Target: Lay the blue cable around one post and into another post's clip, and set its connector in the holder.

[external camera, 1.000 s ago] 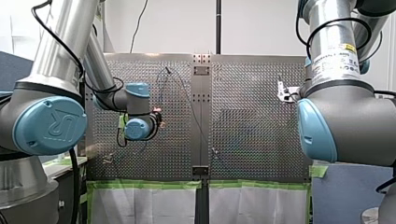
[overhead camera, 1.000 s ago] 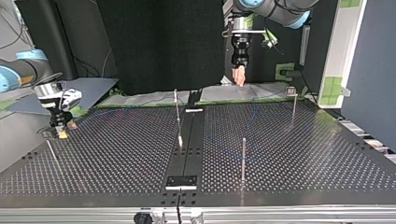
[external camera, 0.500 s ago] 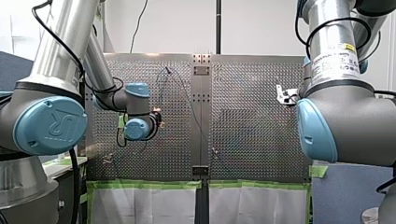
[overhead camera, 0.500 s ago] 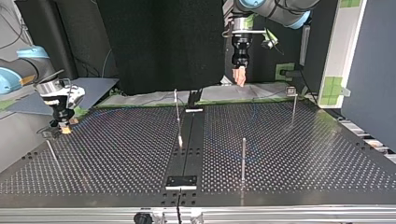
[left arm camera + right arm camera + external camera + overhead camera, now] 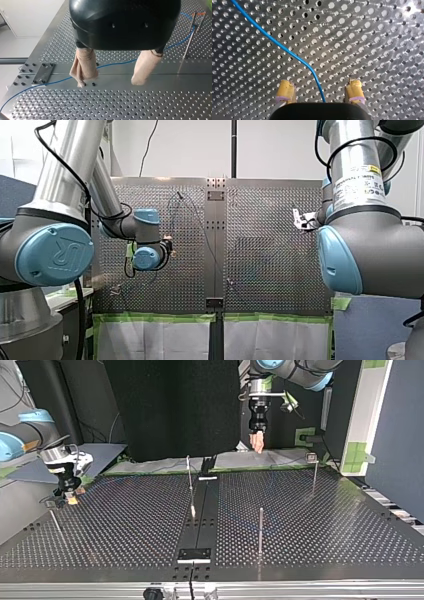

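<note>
Top view: find my left gripper (image 5: 258, 446) high at the right, pointing down, well above the table (image 5: 325, 525). Find my right gripper (image 5: 70, 499) low at the left, just over the holes.

Front view: see my left gripper over the table's left half and my right gripper at its right edge, half hidden. Cannot read either grip from here.

Left wrist view: hold the beige fingers (image 5: 85, 67) wide apart, gripping nothing. Look down on the blue cable (image 5: 115, 63), lying flat on the table, passing under the gap and running on to a post (image 5: 189, 38).

Right wrist view: hold the yellow pads (image 5: 285, 91) wide as well, close above the table. Straddle the cable, lying between the pads and touching neither.
</note>
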You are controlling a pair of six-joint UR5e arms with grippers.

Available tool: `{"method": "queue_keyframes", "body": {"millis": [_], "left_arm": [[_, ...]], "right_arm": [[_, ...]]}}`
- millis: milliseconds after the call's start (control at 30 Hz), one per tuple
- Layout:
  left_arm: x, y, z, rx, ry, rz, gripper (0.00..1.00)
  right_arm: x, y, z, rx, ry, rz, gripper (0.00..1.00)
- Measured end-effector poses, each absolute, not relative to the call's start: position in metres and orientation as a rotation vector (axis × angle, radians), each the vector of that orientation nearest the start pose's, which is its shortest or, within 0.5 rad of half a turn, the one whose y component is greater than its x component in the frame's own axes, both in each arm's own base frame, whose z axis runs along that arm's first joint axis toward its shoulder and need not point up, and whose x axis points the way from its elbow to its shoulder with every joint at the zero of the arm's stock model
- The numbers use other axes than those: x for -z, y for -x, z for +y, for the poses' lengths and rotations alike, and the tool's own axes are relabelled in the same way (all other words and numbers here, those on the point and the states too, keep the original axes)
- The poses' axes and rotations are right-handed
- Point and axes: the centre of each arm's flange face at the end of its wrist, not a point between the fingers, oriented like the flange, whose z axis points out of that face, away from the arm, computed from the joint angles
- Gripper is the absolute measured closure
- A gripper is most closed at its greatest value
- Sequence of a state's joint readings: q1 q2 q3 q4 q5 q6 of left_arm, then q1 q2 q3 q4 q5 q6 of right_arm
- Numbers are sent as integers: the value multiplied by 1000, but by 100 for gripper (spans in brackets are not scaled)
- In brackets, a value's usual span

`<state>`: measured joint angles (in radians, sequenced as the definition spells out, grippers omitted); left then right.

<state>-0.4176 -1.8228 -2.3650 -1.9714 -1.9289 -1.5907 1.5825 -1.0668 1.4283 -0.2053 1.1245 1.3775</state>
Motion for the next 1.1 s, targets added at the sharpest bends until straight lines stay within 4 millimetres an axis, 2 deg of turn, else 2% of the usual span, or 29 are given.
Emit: {"method": "queue_keyframes", "body": {"millis": [600, 900, 1100], "left_arm": [[-147, -333, -254, 98, 11, 1456, 0], [-147, -333, -254, 102, 14, 1457, 0], [-147, -333, -254, 111, 20, 1457, 0]], "right_arm": [[-280, -197, -623, -1339, -1726, -899, 2], [-288, -205, -602, -1356, -1691, -882, 2], [-273, -222, -579, -1353, -1732, -888, 2]]}}
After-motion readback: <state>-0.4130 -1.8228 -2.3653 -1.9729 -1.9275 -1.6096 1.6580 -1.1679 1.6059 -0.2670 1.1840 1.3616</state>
